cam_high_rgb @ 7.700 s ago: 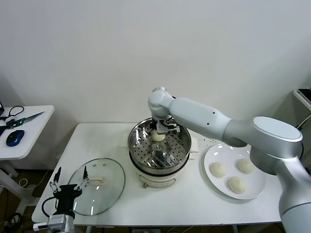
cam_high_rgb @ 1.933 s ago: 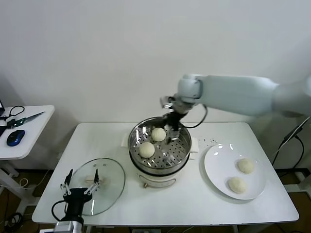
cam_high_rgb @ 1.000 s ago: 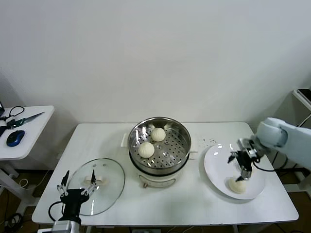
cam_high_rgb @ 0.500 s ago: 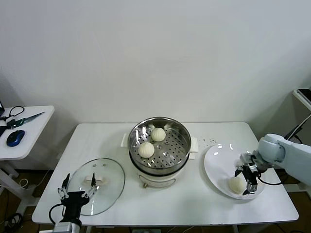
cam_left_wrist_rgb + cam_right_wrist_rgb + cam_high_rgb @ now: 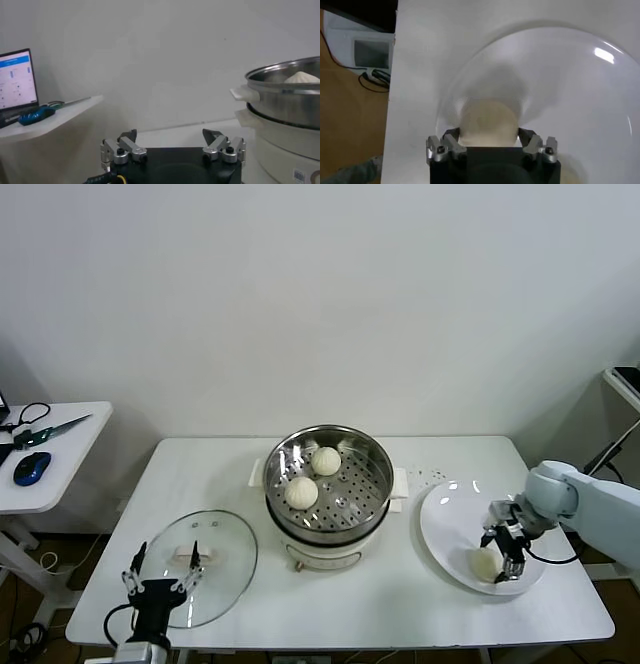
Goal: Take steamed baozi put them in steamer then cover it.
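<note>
The steamer (image 5: 372,474) stands mid-table, uncovered, with two steamed baozi (image 5: 302,492) on its perforated tray. My right gripper (image 5: 503,556) is down on the white plate (image 5: 445,529), starting to close on a steamed baozi (image 5: 485,563). In the right wrist view that baozi (image 5: 487,120) fills the gap of the right gripper (image 5: 490,133), with a finger at each side. The cover (image 5: 225,559), a glass lid, lies flat on the table at front left. My left gripper (image 5: 164,556) hangs open at the lid's near edge, holding nothing. The left wrist view shows the left gripper (image 5: 170,136) open and the steamer (image 5: 285,100) off to one side.
A small side table (image 5: 60,459) at far left carries scissors (image 5: 45,431) and a blue mouse (image 5: 31,467). A laptop screen (image 5: 17,80) shows in the left wrist view. The plate sits close to the table's right edge (image 5: 590,584).
My right gripper came from the steamer to the plate, dropped over the near baozi and is just starting to draw its jaws in. The left gripper shifted only slightly by the lid.
</note>
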Tool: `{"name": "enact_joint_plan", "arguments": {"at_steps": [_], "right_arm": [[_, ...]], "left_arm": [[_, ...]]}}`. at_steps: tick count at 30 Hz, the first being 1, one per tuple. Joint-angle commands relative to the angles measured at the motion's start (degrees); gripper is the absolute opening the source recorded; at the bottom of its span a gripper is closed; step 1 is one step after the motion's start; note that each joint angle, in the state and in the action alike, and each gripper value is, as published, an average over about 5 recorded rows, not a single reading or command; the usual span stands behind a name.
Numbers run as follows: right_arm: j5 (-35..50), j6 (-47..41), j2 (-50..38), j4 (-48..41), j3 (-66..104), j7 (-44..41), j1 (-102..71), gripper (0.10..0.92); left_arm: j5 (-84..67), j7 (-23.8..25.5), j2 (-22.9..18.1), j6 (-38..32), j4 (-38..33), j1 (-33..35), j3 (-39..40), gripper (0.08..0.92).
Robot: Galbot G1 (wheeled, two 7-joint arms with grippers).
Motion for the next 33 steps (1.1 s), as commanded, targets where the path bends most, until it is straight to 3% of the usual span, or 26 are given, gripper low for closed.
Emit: {"name": "enact_joint_plan", "arguments": {"at_steps": [1,9,14,23,33], "right_arm": [[-0.4,0.2,0.3,-0.6,0.5,-0.1,-0.5,0.720],[-0.5,4.2,1.1,-0.7,-2.7,-1.1,6.3,0.696],[-4.8,16.9,4.0,0.3,-11.7,-4.0,22.2,0.696],[-6.6,35.5,16.3,2.5,-21.6,-8.1,45.6,0.696],[-8.6,40.3,32.2,3.3,-16.7,-8.8,44.4,0.696]], "left_arm": [[0.1,0.0,0.0,-0.1,0.0,0.1,0.0,0.823],[0.1,0.0,-0.1,-0.3,0.0,0.3,0.1,0.823],[0.0,0.0,0.1,-0.4,-0.3,0.5,0.1,0.823],[-0.2,-0.1,0.1,-0.4,-0.7,1.0,0.2,0.823],[-0.3,-0.2,0.0,-0.7,-0.4,1.5,0.2,0.823]]}}
